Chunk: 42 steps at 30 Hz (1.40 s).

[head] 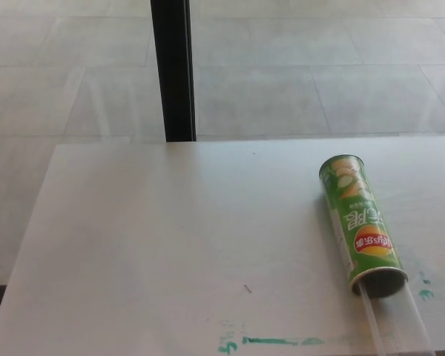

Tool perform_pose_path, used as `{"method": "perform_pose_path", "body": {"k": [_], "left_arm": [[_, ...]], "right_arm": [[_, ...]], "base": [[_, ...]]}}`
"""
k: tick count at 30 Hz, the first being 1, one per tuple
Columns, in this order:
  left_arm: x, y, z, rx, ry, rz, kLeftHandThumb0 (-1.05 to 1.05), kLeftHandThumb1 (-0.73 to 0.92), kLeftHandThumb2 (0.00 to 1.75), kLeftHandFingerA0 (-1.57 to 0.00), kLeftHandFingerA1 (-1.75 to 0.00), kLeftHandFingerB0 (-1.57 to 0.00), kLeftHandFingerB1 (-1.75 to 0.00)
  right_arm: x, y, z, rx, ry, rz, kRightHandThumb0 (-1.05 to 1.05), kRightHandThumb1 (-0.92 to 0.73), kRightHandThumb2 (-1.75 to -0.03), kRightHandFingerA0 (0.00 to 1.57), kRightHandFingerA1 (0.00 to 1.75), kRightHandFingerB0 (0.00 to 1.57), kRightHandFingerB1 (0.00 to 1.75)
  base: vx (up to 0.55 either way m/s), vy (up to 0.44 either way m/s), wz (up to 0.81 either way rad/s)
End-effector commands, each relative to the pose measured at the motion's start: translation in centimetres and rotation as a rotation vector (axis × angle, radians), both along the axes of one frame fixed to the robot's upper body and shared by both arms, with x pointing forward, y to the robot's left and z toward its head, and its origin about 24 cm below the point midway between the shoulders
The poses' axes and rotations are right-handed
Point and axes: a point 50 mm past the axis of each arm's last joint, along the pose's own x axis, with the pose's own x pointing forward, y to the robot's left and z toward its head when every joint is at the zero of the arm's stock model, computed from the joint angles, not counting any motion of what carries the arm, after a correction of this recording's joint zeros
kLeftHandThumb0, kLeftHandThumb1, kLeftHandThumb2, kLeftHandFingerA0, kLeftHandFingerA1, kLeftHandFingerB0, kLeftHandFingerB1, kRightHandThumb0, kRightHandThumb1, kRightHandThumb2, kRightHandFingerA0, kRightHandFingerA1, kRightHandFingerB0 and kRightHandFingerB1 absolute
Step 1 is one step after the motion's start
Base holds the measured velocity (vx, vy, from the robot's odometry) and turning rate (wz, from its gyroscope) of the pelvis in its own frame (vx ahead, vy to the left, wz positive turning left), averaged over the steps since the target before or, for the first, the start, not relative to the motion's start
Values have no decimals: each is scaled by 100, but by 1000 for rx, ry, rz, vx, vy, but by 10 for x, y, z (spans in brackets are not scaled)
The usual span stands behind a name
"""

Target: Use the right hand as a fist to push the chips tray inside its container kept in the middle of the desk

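**Chips can lying on the desk, tray drawn partway out**

While neither robot hand is seen in the head view, so that whether they are open or closed cannot be told, the scene is taken up by a pale tiled floor [319, 89] at the top and a white desk [170, 245] below it. A black upright post [172, 70] is seen beyond the desk's far edge, well to the left of the can.

The green chips container [360, 222] is laid on its side on the right part of the desk, not at its middle, with its closed end turned away from the camera and its open mouth turned toward the near edge. Pictures of chips are printed near its far end; nearer the mouth a red and yellow logo and white lettering are shown, read upside down from this view. The rim at the mouth is seen as a dark oval.

From that mouth a clear plastic chips tray [397, 319] is extended toward the near edge and is cut off by the picture's bottom border. No chips can be made out in it.

Green paint smears [271, 342] are marked on the desk left of the tray, and smaller green spots [426, 294] lie just right of the can's mouth.
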Motion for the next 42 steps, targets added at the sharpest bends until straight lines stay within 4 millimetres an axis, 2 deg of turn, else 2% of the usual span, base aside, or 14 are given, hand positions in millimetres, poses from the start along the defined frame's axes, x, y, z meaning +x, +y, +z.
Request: {"method": "perform_pose_path", "body": {"k": [1, 10, 11, 12, 13, 21, 22, 26, 31, 35, 36, 37, 38, 42], "left_arm": [[-4, 8, 8, 19, 5, 23, -70, 92, 69, -53, -61, -42, -48], [-1, 9, 9, 29, 8, 4, -68, 92, 69, -54, -61, -42, -48], [-3, 9, 8, 25, 3, 18, -69, 92, 68, -54, -59, -41, -47], [-2, 9, 8, 22, 3, 22, -69, 92, 68, -54, -58, -41, -46], [-2, 9, 8, 20, 6, 22, -69, 92, 68, -54, -58, -42, -47], [-3, 10, 10, 38, 41, 4, -70, 92, 70, -56, -61, -42, -47], [-1, 10, 10, 31, 13, 44, -68, 92, 67, -57, -60, -45, -49], [0, 9, 10, 35, 19, 13, -67, 92, 70, -55, -61, -40, -48], [1, 10, 10, 17, 2, 29, -69, 92, 71, -51, -60, -42, -48], [0, 9, 9, 9, -15, 36, -69, 92, 70, -50, -57, -41, -47], [0, 9, 10, 14, -4, 30, -69, 92, 70, -51, -59, -42, -48], [-1, 9, 9, 19, 4, 16, -68, 92, 71, -51, -58, -41, -48], [-1, 9, 9, 16, -4, 21, -69, 92, 69, -50, -61, -43, -50], [0, 9, 9, 22, 4, 26, -70, 92, 70, -51, -62, -43, -50]], "right_arm": [[-12, 45, -10, -476, 458, 626, -57, -77, -63, 84, 85, 55, 48], [-18, 62, -16, -656, 616, 733, -56, -70, -62, 84, 76, 58, 50], [-20, 63, -18, -728, 633, 728, -53, -57, -99, 84, 81, 47, 61], [-21, 63, -19, -778, 640, 720, -54, -58, -99, 85, 81, 47, 61], [-21, 63, -20, -811, 642, 718, -58, -73, -62, 82, 68, 55, 48], [-24, 66, -26, -1005, 708, 738, -61, -73, -62, 82, 70, 58, 47], [-29, 69, -32, -1077, 736, 754, -59, -71, -61, 82, 74, 60, 48], [-30, 68, -37, -1153, 765, 741, -58, -71, -61, 82, 74, 60, 48], [-23, 64, -35, -1249, 791, 659, -59, -72, -62, 81, 83, 57, 47], [-19, 58, -37, -1288, 863, 609, -61, -73, -62, 79, 80, 54, 45], [-19, 57, -37, -1292, 882, 599, -63, -60, -99, 81, 84, 48, 59], [-19, 56, -39, -1302, 901, 586, -60, -73, -62, 81, 79, 54, 45], [-19, 55, -41, -1323, 917, 573, -60, -74, -62, 78, 71, 55, 44], [-19, 50, -49, -1400, 941, 520, -61, -74, -62, 80, 65, 56, 44]], "base": [[0, 0, 0], [0, 0, 0], [0, 0, 0], [0, 0, 0], [0, 0, 0], [0, 0, 0], [0, 0, 0], [0, 0, 0], [0, 0, 0], [0, 0, 0], [0, 0, 0], [0, 0, 0], [0, 0, 0], [0, 0, 0]]}}
